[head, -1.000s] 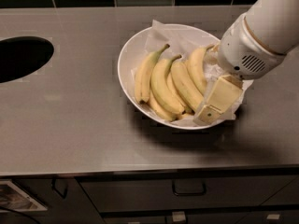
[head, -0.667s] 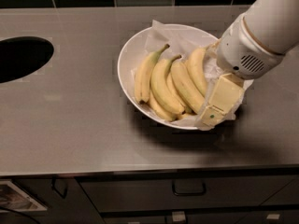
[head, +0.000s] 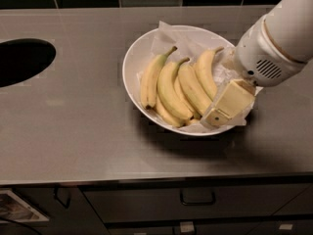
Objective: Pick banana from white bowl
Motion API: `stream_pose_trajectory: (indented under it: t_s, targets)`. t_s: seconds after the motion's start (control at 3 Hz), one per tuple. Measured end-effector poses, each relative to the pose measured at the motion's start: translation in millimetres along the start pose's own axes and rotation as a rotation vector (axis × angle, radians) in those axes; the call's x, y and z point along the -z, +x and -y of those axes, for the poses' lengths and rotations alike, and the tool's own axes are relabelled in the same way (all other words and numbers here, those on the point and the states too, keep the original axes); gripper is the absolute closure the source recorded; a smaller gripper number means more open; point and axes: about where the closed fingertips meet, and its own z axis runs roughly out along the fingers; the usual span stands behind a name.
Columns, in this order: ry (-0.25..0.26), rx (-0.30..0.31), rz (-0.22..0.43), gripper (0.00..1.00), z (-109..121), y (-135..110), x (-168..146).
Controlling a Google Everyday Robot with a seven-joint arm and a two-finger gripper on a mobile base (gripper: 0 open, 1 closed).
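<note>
Gripper (head: 221, 110) sits low at the right, near side of the white bowl (head: 128, 67), right by the near ends of the bananas (head: 178, 89). It's spread open. I'd go for the rightmost banana (head: 206, 75): grab mid-body, don't snag the crumpled paper (head: 168, 35), and lift slow and straight up.

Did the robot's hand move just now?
No. The gripper stays in the same spot over the right rim of the white bowl, right beside the bananas.
</note>
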Motion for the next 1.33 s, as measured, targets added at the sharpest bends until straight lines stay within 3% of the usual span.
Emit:
stream_pose_trajectory:
  t_s: [0.33,1.0,1.33]
  targets:
    - [0.055,-0.069,0.011,0.24,0,5,8]
    - [0.063,-0.127,0.021,0.38,-8,-1,-13]
    - [0.073,-0.141,0.014,0.39,-11,-5,-22]
